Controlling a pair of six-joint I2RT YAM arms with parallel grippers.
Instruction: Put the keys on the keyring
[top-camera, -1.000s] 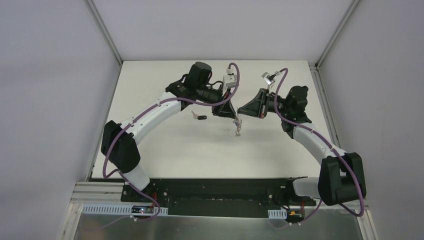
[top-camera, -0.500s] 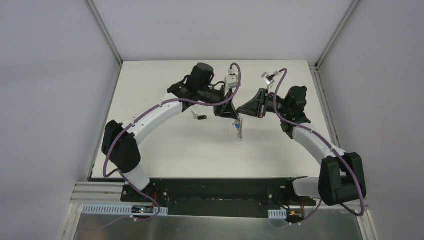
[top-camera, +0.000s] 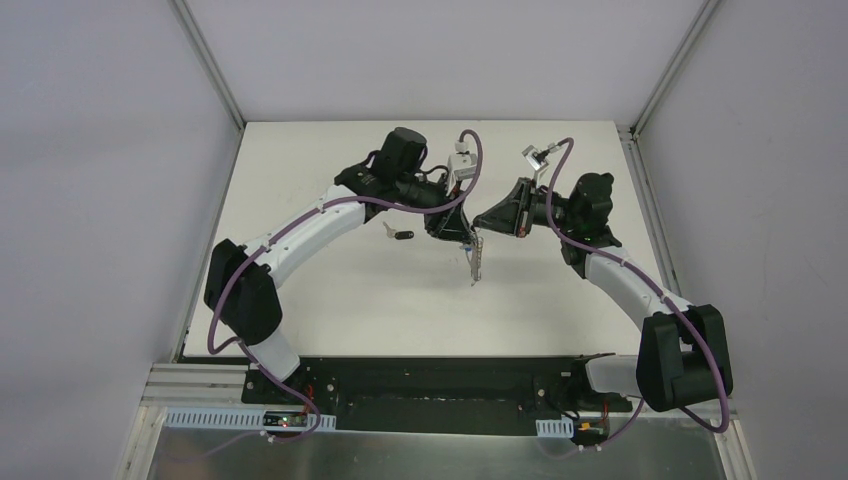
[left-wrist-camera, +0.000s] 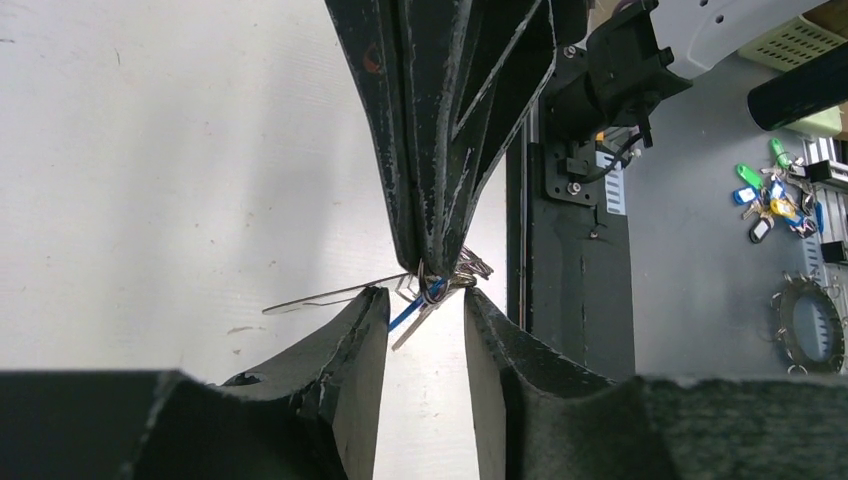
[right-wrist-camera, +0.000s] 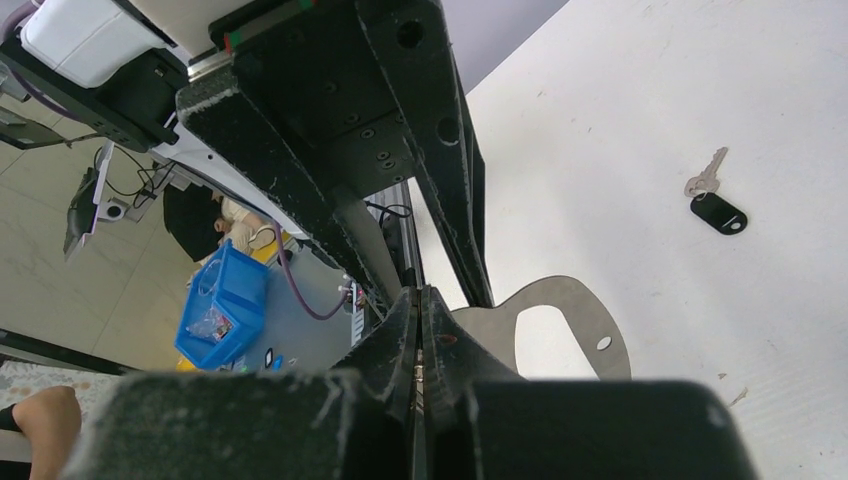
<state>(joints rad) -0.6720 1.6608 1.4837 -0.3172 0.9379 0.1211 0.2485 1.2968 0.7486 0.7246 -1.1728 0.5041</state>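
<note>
Left wrist view: right gripper (left-wrist-camera: 430, 272) clamps the keyring (right-wrist-camera: 580, 300) mid-table toward the far edge, left gripper (left-wrist-camera: 427, 305) spread astride the blue-tagged key (left-wrist-camera: 408, 313); best close slowly without jolting the keyring.

High overview, close opposed wrist views, shared table (top-camera: 400, 310)

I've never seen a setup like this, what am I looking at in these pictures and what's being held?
These are two robot arms bolted to a white table. One picture looks down from above; the other two come from a camera on each wrist. The right gripper is pinched shut, apparently on the keyring, a pale metal loop hanging between the arms. The left gripper is open around a blue piece, likely a key. A black-headed key lies loose on the table.
</note>
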